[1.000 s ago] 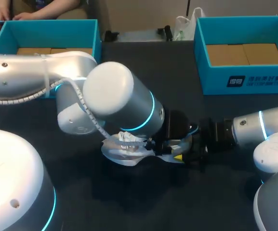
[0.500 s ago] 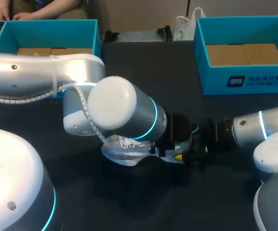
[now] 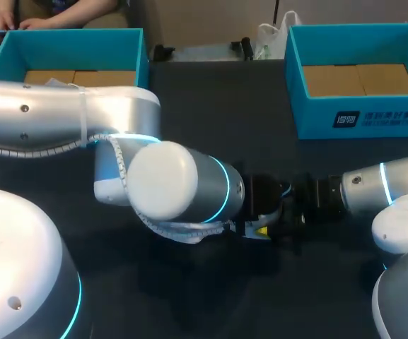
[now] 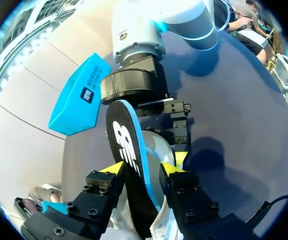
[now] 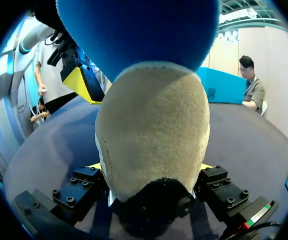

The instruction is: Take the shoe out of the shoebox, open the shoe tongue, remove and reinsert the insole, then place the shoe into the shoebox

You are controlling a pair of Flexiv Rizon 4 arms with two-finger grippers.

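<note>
Swinging lower across the head view, my left arm's big joint now hides nearly all of the shoe point(image 3: 189, 232), whose laces showed a second ago. The left gripper point(image 4: 143, 169) pinches the insole point(image 4: 126, 150) upright above the shoe, so I judge removal is under way. The right gripper point(image 5: 151, 167) clamps the shoe on the table point(image 3: 211, 106). The left shoebox point(image 3: 69, 33) and right shoebox point(image 3: 373, 119) show brown cardboard floors, the left one also a bit of something whitish.

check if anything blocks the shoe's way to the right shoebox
Nothing visible stands on the table between shoe and shoebox; the right claw holds the shoe's heel, and the left arm lies over it.
</note>
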